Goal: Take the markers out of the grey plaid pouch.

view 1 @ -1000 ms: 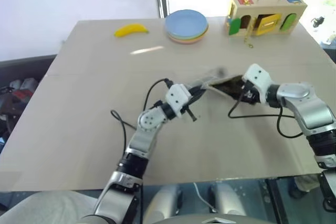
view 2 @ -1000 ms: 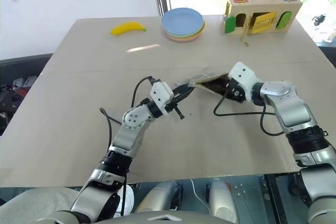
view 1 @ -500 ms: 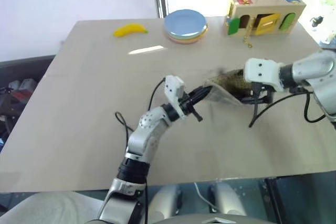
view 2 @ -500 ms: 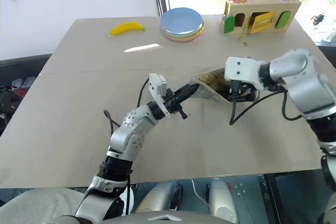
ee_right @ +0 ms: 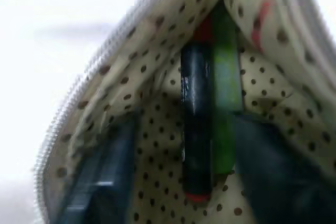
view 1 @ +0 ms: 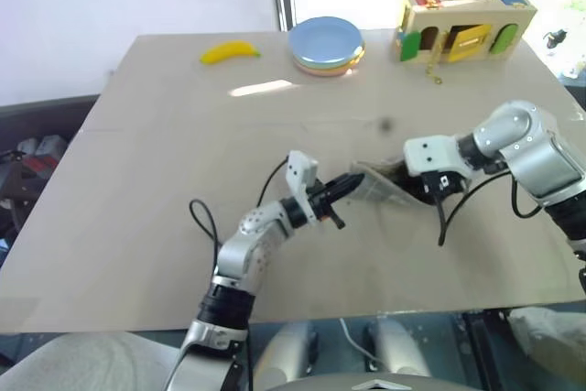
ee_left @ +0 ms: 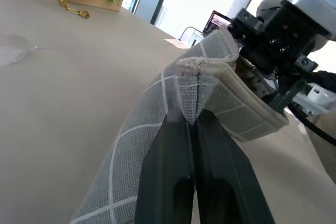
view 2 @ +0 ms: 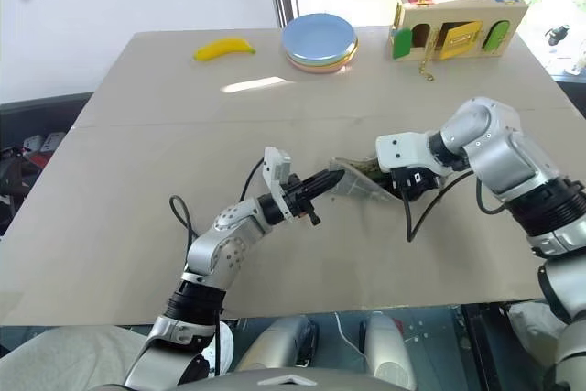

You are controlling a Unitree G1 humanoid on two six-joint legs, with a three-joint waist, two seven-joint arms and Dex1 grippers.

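The grey plaid pouch point(view 1: 377, 186) hangs low over the table's middle, its dotted tan lining showing at the mouth. My left gripper point(view 1: 352, 183) is shut on the pouch's near corner seam point(ee_left: 189, 77). My right gripper point(view 2: 408, 180) points down into the pouch's open mouth from the right. In the right wrist view its two dark fingers point(ee_right: 105, 182) stand apart inside the lining. Between them lie two markers side by side, a light green one point(ee_right: 226, 114) and a dark one with red ends point(ee_right: 195, 124). There is a gap between the dark marker and the finger beside it.
At the table's far edge lie a yellow banana point(view 1: 229, 51), a stack of plates point(view 1: 326, 43) and a wooden latch box point(view 1: 467, 23) with a hanging chain. Black cables loop beside both forearms on the beige table point(view 1: 146, 180).
The pouch, held up with its mouth raised half a second ago, has sunk toward the table. My right hand has swung in and tipped down into its mouth. The left wrist has rolled and dropped a little.
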